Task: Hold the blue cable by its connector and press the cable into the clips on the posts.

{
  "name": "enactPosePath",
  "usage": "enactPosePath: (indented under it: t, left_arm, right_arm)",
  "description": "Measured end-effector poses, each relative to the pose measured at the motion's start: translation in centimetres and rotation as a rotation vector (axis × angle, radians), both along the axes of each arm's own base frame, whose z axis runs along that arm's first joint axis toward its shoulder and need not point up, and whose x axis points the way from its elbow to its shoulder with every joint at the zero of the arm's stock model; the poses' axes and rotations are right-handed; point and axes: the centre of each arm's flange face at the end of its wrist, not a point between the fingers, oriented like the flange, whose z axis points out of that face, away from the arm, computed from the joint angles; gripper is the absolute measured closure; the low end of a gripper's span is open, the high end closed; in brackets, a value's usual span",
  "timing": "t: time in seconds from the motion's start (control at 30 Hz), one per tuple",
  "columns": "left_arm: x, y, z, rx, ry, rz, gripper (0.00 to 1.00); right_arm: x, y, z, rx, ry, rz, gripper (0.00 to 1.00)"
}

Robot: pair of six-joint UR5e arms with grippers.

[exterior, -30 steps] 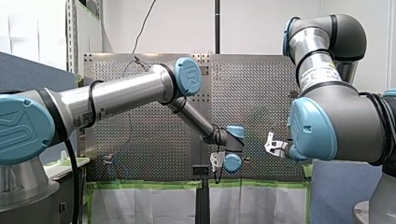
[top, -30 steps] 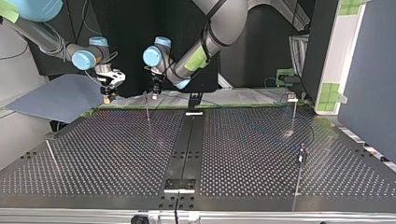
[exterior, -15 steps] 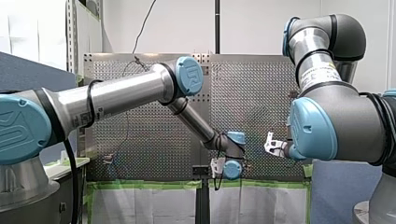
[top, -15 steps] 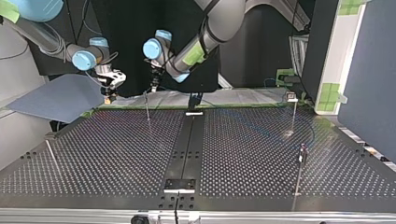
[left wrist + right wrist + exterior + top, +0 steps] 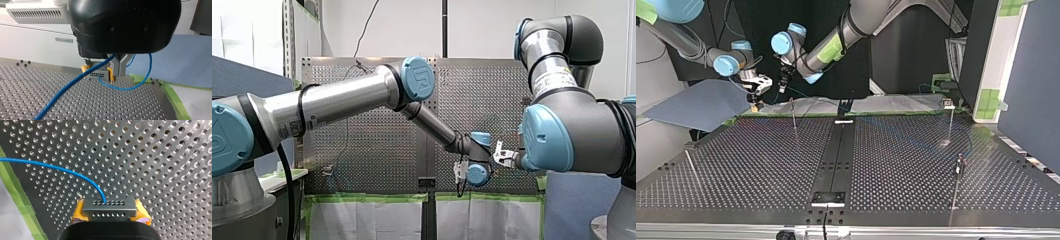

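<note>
My right gripper is shut with its yellow pads on the grey perforated connector. The blue cable leaves the connector and curves away over the perforated table. My left gripper, black with metal fingers, is shut on the blue cable a loop's length away from the connector. In the top view my left gripper hangs close to my right gripper at the far left corner, above and beside a thin post. In the front view the left gripper stands next to the right gripper.
More thin posts stand at the top view's right: one at the far edge and one nearer. A black rail runs down the middle of the perforated table. Green tape lines the table edge by a blue-grey panel.
My left arm has swung from beside the far-left post up and towards the top view's left, closing on my right gripper. The right arm has not moved.
</note>
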Motion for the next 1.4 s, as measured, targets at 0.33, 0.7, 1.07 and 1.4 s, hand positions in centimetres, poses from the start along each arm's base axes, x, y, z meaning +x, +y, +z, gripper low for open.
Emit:
enactPosePath:
  t: [0.33,0.7,1.07,1.4]
  left_arm:
    - [0.8,2.2,-1.5,0.022,0.028,0.062,1.0]
    - [2.5,3.8,-2.3,-0.005,0.013,0.095,1.0]
    - [4.5,5.0,-2.6,0.0,0.02,0.112,1.0]
    - [5.9,5.7,-3.3,-0.002,0.026,0.103,1.0]
  right_arm:
    - [-0.4,0.2,-0.2,0.025,0.013,-0.036,1.0]
    - [-0.3,0.5,-0.4,0.035,0.016,-0.042,1.0]
    - [0.0,0.7,-0.8,0.036,0.021,-0.017,1.0]
    - [-0.4,1.0,-3.5,0.038,0.007,0.017,1.0]
